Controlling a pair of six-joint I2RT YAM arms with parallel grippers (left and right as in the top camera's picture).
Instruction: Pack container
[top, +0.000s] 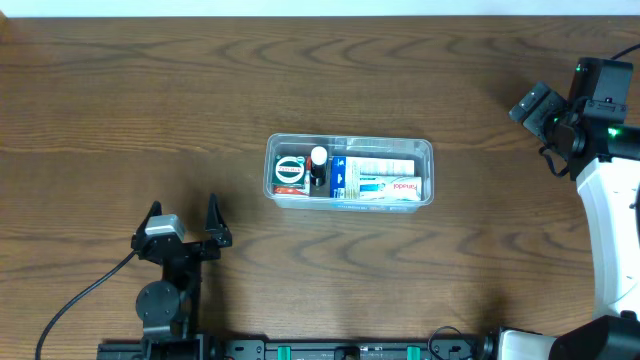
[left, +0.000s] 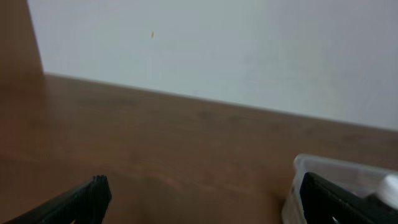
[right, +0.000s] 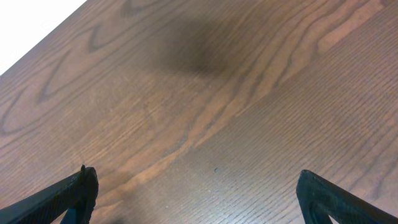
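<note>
Clear glossy plastic container (top: 349, 146) on matt, grained wood table (top: 120, 120).

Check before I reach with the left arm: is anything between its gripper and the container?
Nothing visible: only bare wooden table lies between the left gripper and the container.

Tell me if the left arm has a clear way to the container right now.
Probably yes: the left hand is open, and only bare table lies between it and the container.
</note>
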